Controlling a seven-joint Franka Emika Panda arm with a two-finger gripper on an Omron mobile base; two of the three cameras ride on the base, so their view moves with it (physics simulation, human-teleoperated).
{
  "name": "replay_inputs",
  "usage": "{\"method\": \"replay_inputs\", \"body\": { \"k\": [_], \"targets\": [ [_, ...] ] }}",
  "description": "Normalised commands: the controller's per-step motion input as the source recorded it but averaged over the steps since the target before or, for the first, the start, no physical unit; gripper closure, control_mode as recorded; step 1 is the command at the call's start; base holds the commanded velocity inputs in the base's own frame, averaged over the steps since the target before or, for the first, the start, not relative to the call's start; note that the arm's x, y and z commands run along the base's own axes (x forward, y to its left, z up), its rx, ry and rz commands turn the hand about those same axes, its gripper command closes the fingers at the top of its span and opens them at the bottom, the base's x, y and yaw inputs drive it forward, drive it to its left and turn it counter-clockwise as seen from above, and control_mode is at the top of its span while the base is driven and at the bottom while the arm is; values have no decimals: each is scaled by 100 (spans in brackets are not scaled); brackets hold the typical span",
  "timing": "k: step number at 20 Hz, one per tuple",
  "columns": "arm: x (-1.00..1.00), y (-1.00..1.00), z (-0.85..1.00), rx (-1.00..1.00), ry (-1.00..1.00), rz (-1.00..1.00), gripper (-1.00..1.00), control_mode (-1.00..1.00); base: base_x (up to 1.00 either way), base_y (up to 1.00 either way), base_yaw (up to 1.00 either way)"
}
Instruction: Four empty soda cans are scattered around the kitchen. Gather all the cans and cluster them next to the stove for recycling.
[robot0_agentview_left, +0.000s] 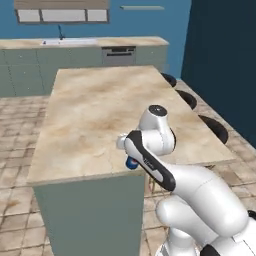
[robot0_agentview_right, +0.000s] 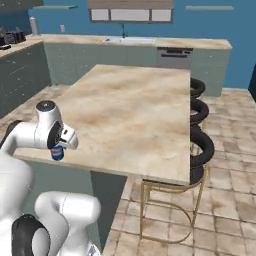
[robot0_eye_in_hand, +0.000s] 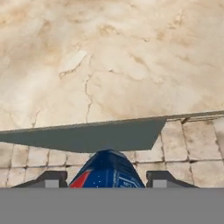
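Gripping a blue can (robot0_eye_in_hand: 107, 171), the tool (robot0_eye_in_hand: 106, 179) hangs over the island's edge (robot0_eye_in_hand: 87, 127).

From my station the render looks evenly bright, flat and soft, with no clear light source. The marble island top (robot0_agentview_left: 100, 115) shows no glare, only mottled veins. Its teal side (robot0_agentview_left: 90, 210) sits darker (plain shading, I think). Edges look slightly blurred and blocky; straight lines don't bend.
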Motion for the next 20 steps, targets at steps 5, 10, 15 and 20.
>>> {"method": "replay_inputs", "body": {
  "k": [5,10,15,20],
  "targets": [
    [0,0,0,0,0,0,100,100,-4,7,100],
    [0,0,0,0,0,0,100,100,3,9,95],
    [0,0,0,0,0,0,100,100,57,20,31],
    [0,0,0,0,0,0,100,100,75,13,2]
  ]
}}
